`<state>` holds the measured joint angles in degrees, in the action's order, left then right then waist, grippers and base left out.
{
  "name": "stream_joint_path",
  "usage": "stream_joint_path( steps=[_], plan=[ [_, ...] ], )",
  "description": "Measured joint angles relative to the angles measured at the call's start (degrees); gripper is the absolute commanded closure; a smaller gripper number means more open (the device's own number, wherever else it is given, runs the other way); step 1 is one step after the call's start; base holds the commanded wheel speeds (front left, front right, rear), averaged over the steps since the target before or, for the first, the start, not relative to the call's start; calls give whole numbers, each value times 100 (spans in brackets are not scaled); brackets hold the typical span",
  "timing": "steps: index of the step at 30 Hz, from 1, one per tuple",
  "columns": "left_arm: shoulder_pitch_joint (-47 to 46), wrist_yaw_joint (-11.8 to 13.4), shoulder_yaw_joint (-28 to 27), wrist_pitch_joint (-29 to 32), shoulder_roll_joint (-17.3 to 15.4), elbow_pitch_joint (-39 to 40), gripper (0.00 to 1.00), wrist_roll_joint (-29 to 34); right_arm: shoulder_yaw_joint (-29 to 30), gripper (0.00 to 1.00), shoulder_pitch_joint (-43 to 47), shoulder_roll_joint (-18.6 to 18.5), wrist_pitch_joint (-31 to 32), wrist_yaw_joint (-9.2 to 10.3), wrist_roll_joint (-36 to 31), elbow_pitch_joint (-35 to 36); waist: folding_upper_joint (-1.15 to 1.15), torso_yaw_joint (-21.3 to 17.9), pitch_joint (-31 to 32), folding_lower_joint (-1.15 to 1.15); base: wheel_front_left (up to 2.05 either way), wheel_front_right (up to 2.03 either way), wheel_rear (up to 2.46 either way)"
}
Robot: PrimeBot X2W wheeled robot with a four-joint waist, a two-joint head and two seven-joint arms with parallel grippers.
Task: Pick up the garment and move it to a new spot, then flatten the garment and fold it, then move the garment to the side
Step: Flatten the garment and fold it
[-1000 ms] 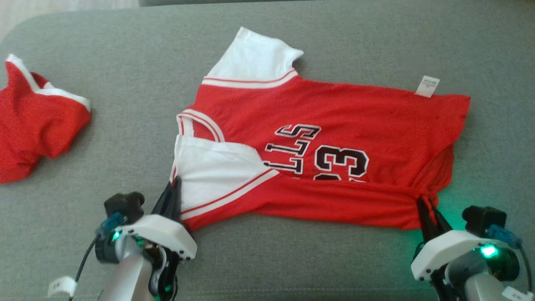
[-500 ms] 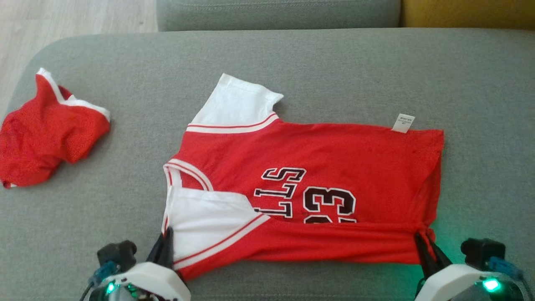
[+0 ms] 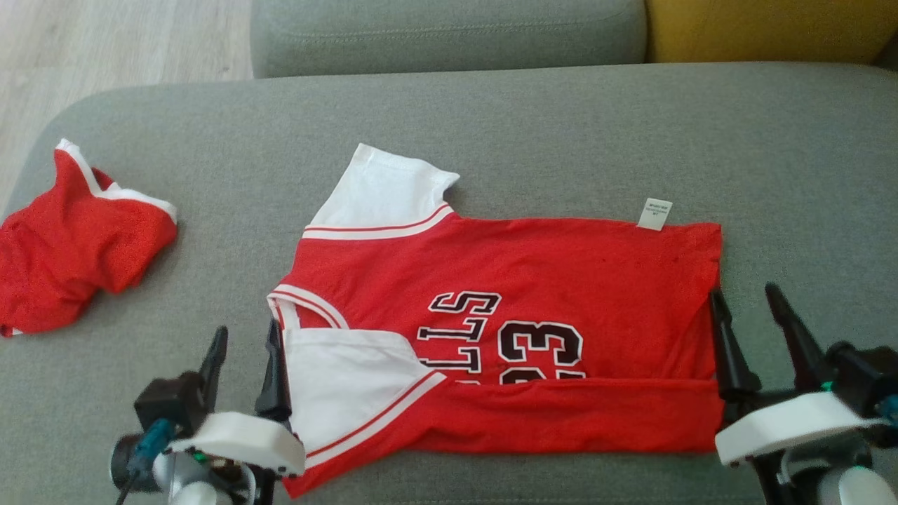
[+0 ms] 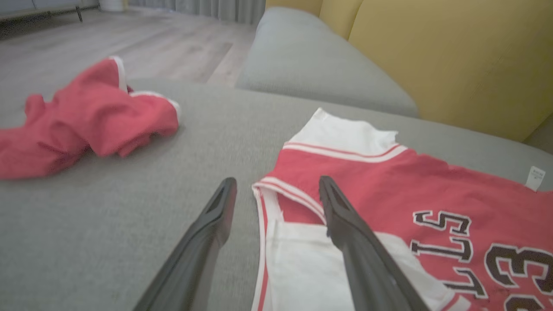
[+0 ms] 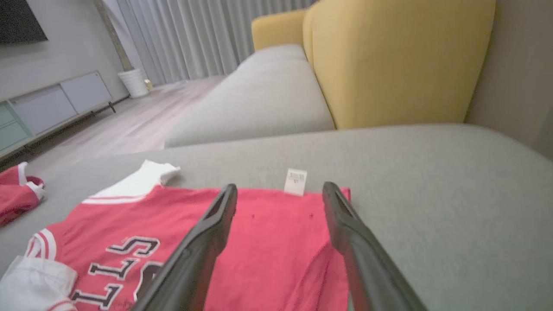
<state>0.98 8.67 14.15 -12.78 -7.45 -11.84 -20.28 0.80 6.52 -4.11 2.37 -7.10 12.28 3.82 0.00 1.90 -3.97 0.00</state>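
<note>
The garment is a red jersey with white sleeves and dark lettering. It lies flat on the grey cushion, with its near long edge folded up over the numbers. My left gripper stands open at the collar end, its right finger beside the white sleeve. In the left wrist view the left gripper hovers over the collar of the garment, gripping nothing. My right gripper stands open at the hem end. The right wrist view shows the right gripper above the hem corner of the garment.
A second red garment lies crumpled at the cushion's left edge. A grey seat and a yellow backrest stand behind the cushion. Wooden floor lies beyond the far left corner.
Both grippers were shut on the garment's near edge and have opened and let it go. The camera has tilted, so the whole picture sits lower.
</note>
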Motion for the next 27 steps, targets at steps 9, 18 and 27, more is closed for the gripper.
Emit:
stream_joint_path(
  steps=[9,18,27],
  plan=[
    [19,252,153,131,-280,900,0,474,-156,0,-18,7,127,0,-229,622,0,-100,163,0,0,0,0],
    [149,309,199,319,-355,1033,0,508,-131,0,17,83,220,0,-230,679,0,-118,83,0,0,0,0],
    [-634,-120,579,485,-315,700,0,505,70,0,-29,116,225,0,-274,805,0,-19,-301,0,0,0,0]
  ],
)
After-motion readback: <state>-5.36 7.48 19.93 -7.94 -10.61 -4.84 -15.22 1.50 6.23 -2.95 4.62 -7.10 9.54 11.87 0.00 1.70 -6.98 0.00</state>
